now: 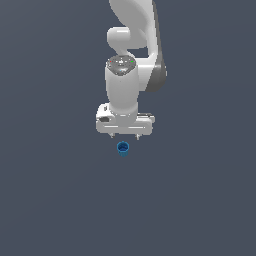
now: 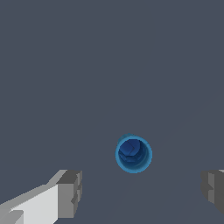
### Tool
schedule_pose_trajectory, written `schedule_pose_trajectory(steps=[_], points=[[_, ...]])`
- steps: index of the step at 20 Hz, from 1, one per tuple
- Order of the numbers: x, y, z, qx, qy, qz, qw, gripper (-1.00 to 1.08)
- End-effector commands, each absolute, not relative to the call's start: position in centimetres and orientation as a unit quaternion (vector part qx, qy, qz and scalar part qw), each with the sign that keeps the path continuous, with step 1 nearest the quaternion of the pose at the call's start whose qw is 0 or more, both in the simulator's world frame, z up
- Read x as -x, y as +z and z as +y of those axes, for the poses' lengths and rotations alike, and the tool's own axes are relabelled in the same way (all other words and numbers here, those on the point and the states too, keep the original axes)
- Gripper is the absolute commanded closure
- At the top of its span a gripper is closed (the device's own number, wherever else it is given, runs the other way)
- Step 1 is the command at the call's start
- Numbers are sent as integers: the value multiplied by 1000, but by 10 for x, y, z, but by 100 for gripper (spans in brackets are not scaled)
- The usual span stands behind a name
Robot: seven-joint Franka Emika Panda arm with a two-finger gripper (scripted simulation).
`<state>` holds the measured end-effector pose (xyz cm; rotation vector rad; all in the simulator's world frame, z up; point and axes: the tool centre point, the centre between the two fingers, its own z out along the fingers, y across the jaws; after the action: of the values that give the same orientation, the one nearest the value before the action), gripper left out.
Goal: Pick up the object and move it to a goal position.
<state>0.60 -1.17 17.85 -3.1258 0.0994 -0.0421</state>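
Observation:
The object, a small blue cup (image 1: 123, 148), stands upright on the dark grey floor, its open mouth facing up. The wrist view looks straight down into the cup (image 2: 134, 154). My white gripper (image 1: 124, 136) hangs just above and slightly behind it in the exterior view, pointing down. Its jaws are spread wide, much wider than the cup. Both grey fingertips (image 2: 70, 193) show in the wrist view, one on each side, and the cup lies ahead of the line between them, touching neither. Nothing is held.
The flat dark grey floor (image 1: 50, 200) is all that surrounds the cup. The white arm (image 1: 131, 45) rises behind the gripper toward the upper part of the exterior view. No goal marker shows.

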Motion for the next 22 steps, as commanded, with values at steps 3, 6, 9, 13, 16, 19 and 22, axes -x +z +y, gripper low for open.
schedule_pose_trajectory(steps=[3,6,9,13,16,19,22], points=[[-6,178,-13,999,-13,32,7,-92],[-4,178,-19,999,-12,32,7,-92],[-1,179,-27,999,-11,31,7,-92],[-1,181,-29,999,-11,30,7,-92],[-1,177,-28,999,-10,32,7,-92],[0,166,-27,999,-9,36,6,-92],[2,149,-27,999,-7,43,5,-92]])
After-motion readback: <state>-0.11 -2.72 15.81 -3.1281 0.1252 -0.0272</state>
